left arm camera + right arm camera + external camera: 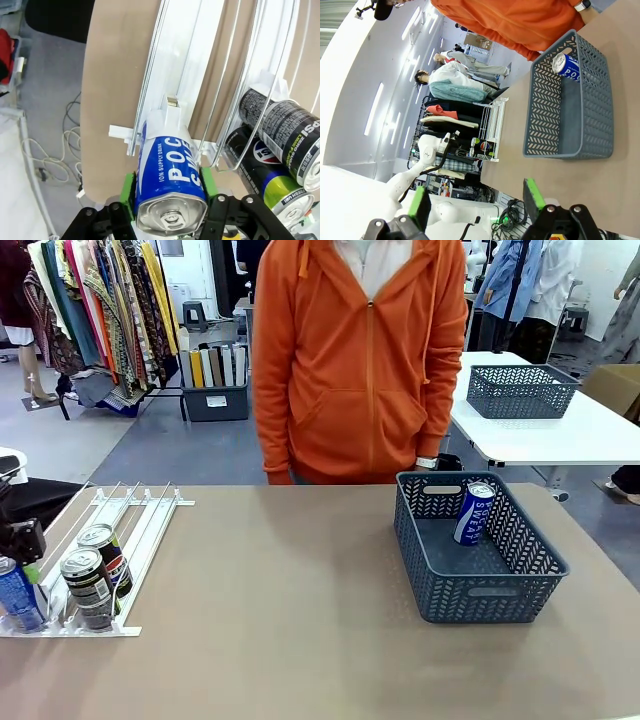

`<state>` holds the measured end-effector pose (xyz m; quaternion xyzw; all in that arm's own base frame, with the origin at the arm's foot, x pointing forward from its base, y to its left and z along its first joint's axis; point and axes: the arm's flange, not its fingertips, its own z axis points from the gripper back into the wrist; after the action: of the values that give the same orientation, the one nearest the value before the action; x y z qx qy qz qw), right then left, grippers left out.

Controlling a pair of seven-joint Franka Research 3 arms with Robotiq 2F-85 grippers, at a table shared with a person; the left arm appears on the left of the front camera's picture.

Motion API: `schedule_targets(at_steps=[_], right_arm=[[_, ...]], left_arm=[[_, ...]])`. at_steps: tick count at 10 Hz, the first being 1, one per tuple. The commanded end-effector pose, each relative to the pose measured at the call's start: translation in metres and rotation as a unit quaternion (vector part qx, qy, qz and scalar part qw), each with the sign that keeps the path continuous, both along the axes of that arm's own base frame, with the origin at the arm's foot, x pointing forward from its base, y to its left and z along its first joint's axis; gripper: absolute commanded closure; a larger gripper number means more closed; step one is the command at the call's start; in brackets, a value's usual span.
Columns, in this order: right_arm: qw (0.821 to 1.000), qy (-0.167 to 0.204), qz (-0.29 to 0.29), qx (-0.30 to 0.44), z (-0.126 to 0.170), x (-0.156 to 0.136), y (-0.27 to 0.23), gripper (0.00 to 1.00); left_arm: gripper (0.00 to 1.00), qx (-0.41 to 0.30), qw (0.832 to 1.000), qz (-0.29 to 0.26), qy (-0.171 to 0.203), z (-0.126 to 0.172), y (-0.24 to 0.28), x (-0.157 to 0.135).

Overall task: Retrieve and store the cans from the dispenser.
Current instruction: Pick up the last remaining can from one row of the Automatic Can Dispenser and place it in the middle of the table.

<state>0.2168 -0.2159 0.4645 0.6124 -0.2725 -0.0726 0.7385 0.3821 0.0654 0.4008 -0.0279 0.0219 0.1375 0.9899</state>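
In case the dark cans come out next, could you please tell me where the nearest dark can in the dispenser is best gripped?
Probably its upper side wall, coming from above. The nearest dark can stands upright in the dispenser, and another dark can crowds it from behind, so the grip should close across the lane, high on the can.

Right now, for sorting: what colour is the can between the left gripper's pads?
Blue can with white lettering; clearest in left wrist view.

the left gripper (168,185) sits low at the desk's (115,75) left edge with its green pads (129,192) pressed against both sides of a blue can (165,150), while the right gripper (476,202) hangs above the desk, fingers spread wide and empty.
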Motion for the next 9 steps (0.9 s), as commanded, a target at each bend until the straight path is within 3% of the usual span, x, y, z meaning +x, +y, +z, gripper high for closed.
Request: schedule_targets(at_steps=[1, 5, 8, 9], right_arm=[[1.000, -0.017, -0.003, 0.004, 0.004, 0.003, 0.000, 0.00], [1.000, -0.017, -0.003, 0.004, 0.004, 0.003, 0.000, 0.00], [1.000, -0.017, -0.003, 0.004, 0.004, 0.003, 0.000, 0.00], [1.000, -0.017, -0.003, 0.004, 0.004, 0.003, 0.000, 0.00]], left_arm=[[1.00, 0.001, 1.000, -0.004, -0.002, 0.000, 0.003, 0.003], [1.00, 0.001, 1.000, -0.011, -0.017, 0.010, 0.001, -0.002], [1.00, 0.002, 0.994, -0.027, -0.109, 0.085, -0.008, -0.034], [1.00, 0.010, 0.992, -0.018, -0.121, 0.111, -0.011, -0.047]])
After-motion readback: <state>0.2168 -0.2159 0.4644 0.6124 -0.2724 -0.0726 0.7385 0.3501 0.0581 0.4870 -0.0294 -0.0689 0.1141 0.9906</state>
